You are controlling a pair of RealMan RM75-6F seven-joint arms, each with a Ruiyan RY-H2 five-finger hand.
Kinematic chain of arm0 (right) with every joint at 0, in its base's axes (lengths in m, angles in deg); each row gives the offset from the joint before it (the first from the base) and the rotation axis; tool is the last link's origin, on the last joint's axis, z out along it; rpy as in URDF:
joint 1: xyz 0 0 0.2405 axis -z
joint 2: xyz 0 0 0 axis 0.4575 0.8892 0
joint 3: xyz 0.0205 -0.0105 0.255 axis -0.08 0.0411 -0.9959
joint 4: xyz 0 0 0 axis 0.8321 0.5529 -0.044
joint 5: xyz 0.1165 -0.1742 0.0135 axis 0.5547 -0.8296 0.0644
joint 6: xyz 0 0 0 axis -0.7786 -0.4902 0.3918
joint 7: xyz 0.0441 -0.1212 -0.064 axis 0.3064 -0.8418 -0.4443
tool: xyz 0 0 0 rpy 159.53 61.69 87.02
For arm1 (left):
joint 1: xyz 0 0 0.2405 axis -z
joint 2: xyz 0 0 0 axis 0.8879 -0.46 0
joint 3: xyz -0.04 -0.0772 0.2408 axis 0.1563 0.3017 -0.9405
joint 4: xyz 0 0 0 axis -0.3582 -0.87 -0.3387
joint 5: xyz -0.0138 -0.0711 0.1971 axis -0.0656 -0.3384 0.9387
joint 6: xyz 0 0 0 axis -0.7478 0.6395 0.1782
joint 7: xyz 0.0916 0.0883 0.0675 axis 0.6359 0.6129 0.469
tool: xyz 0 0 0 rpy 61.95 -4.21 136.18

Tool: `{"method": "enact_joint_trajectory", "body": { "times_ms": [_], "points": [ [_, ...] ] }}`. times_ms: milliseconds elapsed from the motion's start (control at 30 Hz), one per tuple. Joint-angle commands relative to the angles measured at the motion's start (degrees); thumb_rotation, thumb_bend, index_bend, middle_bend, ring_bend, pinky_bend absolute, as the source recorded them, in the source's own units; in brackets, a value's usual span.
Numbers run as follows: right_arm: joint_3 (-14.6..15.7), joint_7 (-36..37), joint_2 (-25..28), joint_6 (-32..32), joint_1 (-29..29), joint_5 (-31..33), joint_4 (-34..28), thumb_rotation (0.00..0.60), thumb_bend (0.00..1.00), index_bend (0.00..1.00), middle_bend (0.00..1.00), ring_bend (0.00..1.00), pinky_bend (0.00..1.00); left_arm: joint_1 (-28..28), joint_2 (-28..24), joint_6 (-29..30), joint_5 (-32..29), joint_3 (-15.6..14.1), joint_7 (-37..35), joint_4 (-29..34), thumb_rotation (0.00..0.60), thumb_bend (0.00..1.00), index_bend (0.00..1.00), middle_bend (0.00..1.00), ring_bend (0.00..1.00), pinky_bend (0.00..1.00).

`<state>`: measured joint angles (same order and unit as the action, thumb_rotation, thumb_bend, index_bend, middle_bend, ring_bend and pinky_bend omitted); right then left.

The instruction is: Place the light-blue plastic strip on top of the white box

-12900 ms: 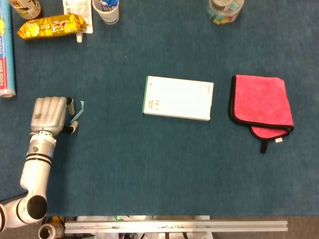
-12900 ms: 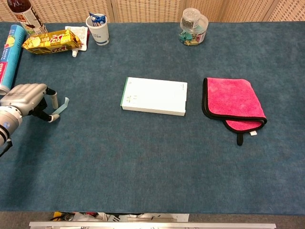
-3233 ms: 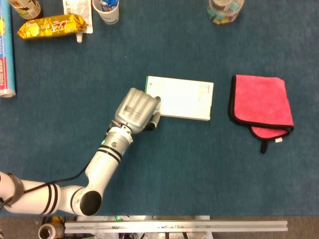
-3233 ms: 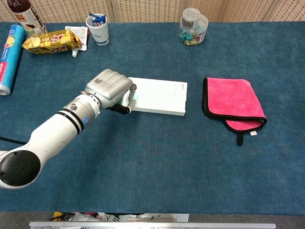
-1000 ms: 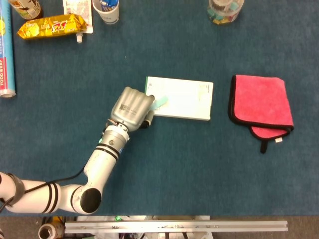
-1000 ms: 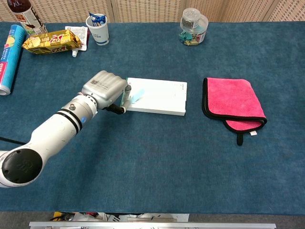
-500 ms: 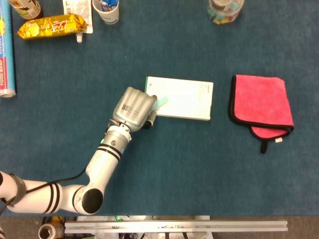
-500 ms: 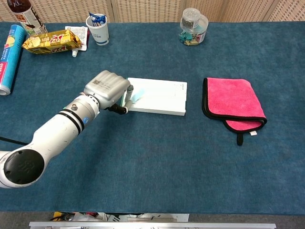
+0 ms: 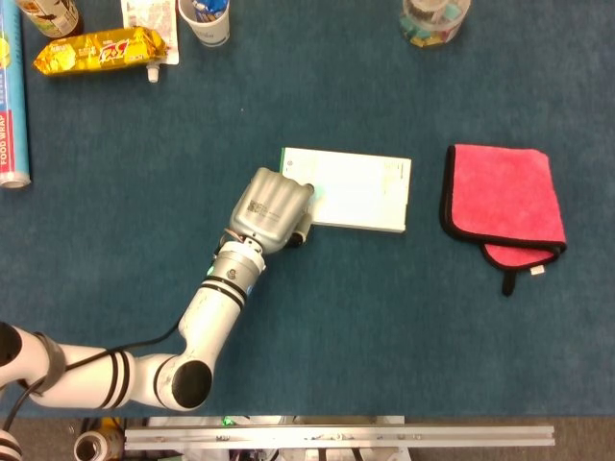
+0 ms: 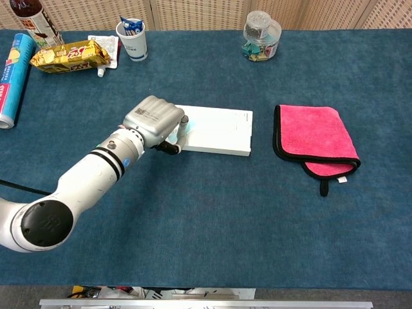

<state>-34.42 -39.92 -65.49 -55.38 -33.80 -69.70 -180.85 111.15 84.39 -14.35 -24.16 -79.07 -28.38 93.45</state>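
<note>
The white box (image 9: 357, 190) (image 10: 219, 131) lies flat at the table's middle. My left hand (image 9: 274, 209) (image 10: 154, 120) hangs over the box's left end, knuckles up and fingers curled down. Only a pale sliver of the light-blue plastic strip (image 9: 314, 196) (image 10: 185, 127) shows at the fingertips, over the box's top; the hand hides the rest. The strip seems pinched in the fingers, and whether it touches the box is hidden. My right hand is in neither view.
A folded pink cloth (image 9: 503, 201) lies right of the box. Along the far edge stand a yellow snack bag (image 9: 98, 50), a paper cup (image 9: 206, 19), a clear jar (image 9: 434, 19) and a blue foil roll (image 9: 12, 106) at far left.
Since a second ago my left hand has shifted right, further over the box's left end. It now covers most of the strip that was sticking out from its fingers.
</note>
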Motion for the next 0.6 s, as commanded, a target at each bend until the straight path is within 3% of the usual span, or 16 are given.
{"method": "enact_joint_trajectory", "body": {
  "times_ms": [33, 600],
  "points": [
    [0.0, 0.1, 0.0, 0.0, 0.0, 0.0, 0.1, 0.6, 0.16, 0.39, 0.42, 0.43, 0.54, 0.2, 0.2, 0.1, -0.4, 0.2, 0.3, -0.3, 0.347, 0.51, 0.46, 1.0, 1.0, 0.98],
    [0.0, 0.1, 0.1, -0.3, 0.2, -0.2, -0.1, 0.6, 0.16, 0.39, 0.42, 0.43, 0.54, 0.5, 0.0, 0.3, -1.7, 0.5, 0.5, -0.6, 0.351, 0.51, 0.46, 1.0, 1.0, 0.98]
  ]
}}
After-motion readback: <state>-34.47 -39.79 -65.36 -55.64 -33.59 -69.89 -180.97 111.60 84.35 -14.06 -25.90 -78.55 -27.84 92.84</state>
